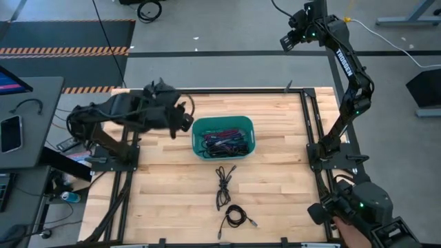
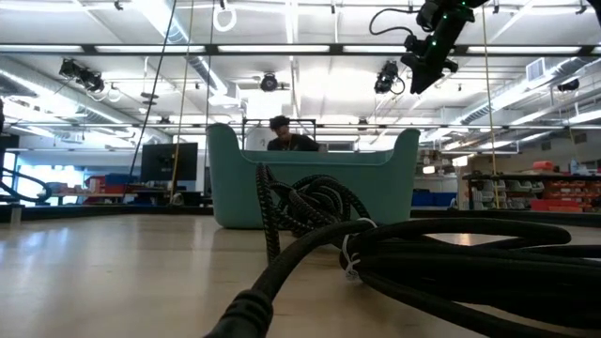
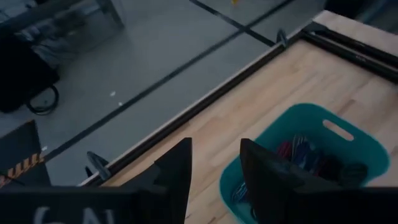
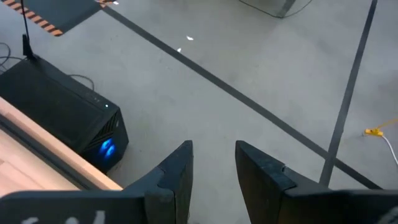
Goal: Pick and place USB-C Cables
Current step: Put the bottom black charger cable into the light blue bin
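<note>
A teal bin [image 1: 222, 136] stands mid-table with several coloured USB-C cables [image 1: 222, 142] heaped inside. Two black cable bundles lie on the wood nearer the front edge: one folded [image 1: 222, 184], one coiled [image 1: 235, 217]; both fill the low view's foreground [image 2: 423, 253]. My left gripper [image 1: 185, 122] hangs above the table just left of the bin, open, with nothing between its fingers [image 3: 214, 146]. My right gripper [image 1: 286, 43] is raised beyond the table's far right corner, over the floor, open and holding nothing [image 4: 213, 146].
Black frame rails [image 1: 311, 131] run along the table's sides and far edge. A desk with a phone [image 1: 9, 133] stands left of the table. A person sits behind the bin in the low view [image 2: 286, 136]. Bare wood lies left and right of the bin.
</note>
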You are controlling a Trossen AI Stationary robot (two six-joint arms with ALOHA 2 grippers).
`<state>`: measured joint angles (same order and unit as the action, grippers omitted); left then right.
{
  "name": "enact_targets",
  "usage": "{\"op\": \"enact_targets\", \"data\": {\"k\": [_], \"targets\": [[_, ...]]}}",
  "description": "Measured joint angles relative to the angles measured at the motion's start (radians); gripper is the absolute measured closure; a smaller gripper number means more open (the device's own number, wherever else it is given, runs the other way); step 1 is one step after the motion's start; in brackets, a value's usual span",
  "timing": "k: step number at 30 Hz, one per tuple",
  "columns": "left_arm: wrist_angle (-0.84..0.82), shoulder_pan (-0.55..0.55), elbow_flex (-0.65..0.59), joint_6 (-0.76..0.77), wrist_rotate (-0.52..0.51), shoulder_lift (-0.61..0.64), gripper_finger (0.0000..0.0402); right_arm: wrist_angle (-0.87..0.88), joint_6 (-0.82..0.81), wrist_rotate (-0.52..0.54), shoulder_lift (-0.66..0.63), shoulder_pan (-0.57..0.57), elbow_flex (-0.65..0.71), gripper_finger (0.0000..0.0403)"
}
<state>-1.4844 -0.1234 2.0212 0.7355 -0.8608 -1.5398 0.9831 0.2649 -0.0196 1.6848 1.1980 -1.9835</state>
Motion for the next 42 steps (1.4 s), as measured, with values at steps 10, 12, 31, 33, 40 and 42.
{"op": "enact_targets", "data": {"k": [10, 12, 31, 33, 40, 42], "targets": [[-0.087, -0.154, 0.000, 0.204, -0.138, -0.004, 0.0260, 0.024, -0.023, -0.124, 0.000, 0.000, 0.000, 0.0276], [-0.086, -0.170, 0.000, 0.204, -0.163, -0.004, 0.0260, 0.036, -0.036, -0.199, 0.000, -0.009, 0.000, 0.0276], [-0.087, -0.176, -0.001, 0.009, -0.068, 0.029, 0.0260, 0.307, -0.082, -0.681, 0.000, -0.475, 0.000, 0.0276], [-0.087, -0.176, -0.001, -0.010, -0.049, 0.039, 0.0260, 0.358, -0.087, -0.681, 0.000, -0.540, 0.000, 0.0276], [-0.087, -0.176, -0.001, -0.072, -0.038, 0.067, 0.0260, 0.507, -0.174, -0.646, 0.000, -0.787, 0.000, 0.0276], [-0.086, -0.176, -0.001, -0.096, -0.034, 0.070, 0.0260, 0.522, -0.221, -0.609, 0.000, -0.857, 0.000, 0.0276]]}}
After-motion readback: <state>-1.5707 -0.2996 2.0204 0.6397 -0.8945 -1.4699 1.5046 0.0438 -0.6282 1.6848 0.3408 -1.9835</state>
